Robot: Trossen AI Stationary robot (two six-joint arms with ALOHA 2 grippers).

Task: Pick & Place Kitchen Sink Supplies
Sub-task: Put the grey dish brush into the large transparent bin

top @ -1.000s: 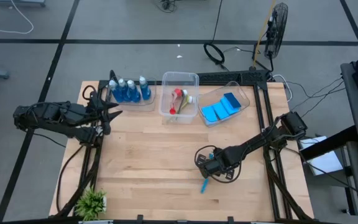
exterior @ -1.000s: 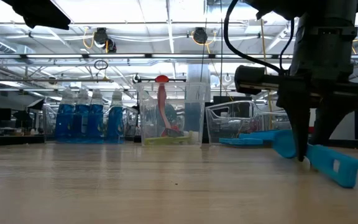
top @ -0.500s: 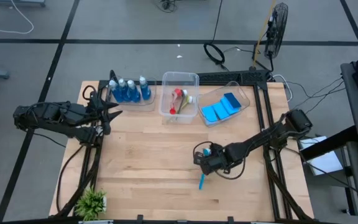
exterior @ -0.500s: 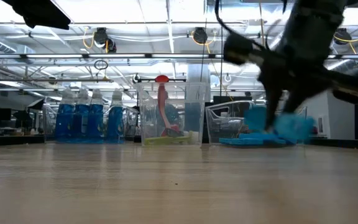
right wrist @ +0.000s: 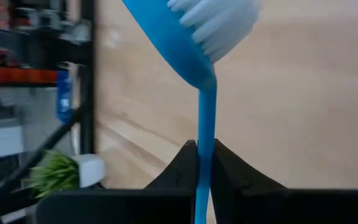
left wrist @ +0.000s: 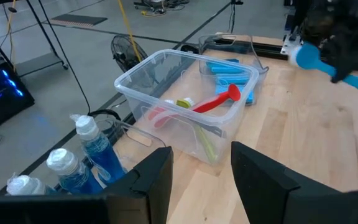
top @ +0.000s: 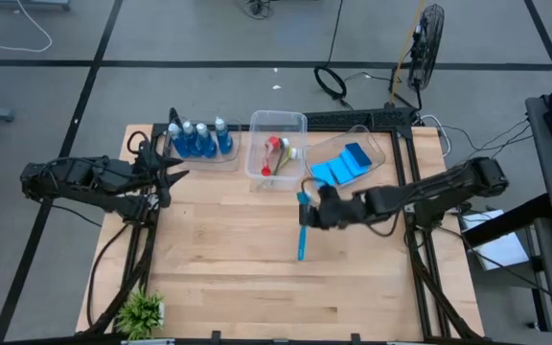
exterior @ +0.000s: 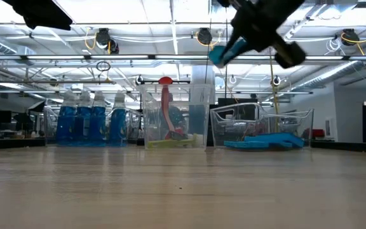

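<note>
Bottles of blue liquid (top: 197, 140): four, pale-capped, in a row (only three show in the left wrist view).
Brushes: three — one blue brush (top: 302, 228), one red brush (top: 274, 151) and one yellow-green brush (left wrist: 204, 142).
Blue sponges (top: 342, 166): at least two in a stack, exact number unclear.
Clear tubs (top: 277, 121): three.
Green plant (top: 142, 310): one.
</note>
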